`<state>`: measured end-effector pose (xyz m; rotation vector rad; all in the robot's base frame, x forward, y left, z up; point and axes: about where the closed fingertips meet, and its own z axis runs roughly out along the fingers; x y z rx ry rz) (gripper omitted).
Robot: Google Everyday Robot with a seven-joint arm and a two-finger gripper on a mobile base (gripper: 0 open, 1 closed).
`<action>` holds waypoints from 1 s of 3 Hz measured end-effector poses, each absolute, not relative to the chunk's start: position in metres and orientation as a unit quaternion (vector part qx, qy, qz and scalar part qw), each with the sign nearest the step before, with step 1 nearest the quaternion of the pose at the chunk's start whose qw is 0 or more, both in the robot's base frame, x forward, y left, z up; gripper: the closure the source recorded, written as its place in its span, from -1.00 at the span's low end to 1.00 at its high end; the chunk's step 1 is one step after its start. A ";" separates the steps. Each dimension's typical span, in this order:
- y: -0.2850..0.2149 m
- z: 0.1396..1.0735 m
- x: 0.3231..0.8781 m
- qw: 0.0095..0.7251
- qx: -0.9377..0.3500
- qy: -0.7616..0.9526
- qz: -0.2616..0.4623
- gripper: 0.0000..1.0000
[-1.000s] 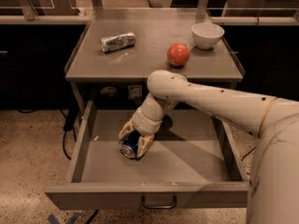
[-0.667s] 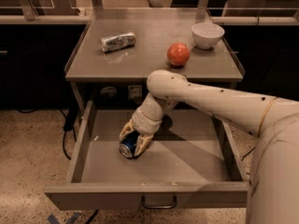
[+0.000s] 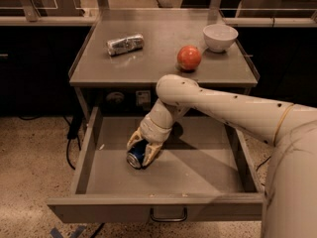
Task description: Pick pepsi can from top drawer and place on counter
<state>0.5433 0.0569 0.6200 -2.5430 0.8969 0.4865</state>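
The pepsi can (image 3: 134, 159), blue with a silver end, lies on its side on the floor of the open top drawer (image 3: 198, 175), left of the middle. My gripper (image 3: 140, 152) reaches down into the drawer from the right. Its two pale fingers (image 3: 151, 153) straddle the can and press on both of its sides. The can still rests low in the drawer. The counter (image 3: 153, 58) is the grey top above the drawer.
On the counter lie a crinkled silver can (image 3: 125, 44) at the back left, a red apple (image 3: 189, 57) and a white bowl (image 3: 220, 36) at the right. My arm (image 3: 223, 105) crosses the drawer's right half. The drawer's front panel has a handle (image 3: 168, 216).
Almost nothing has moved. The gripper stays around the can at the same spot in the drawer.
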 end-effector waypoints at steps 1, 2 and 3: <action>0.057 0.620 0.543 0.199 -0.909 0.321 0.174 1.00; 0.058 0.633 0.541 0.191 -0.912 0.321 0.171 1.00; 0.057 0.661 0.534 0.186 -0.913 0.329 0.152 1.00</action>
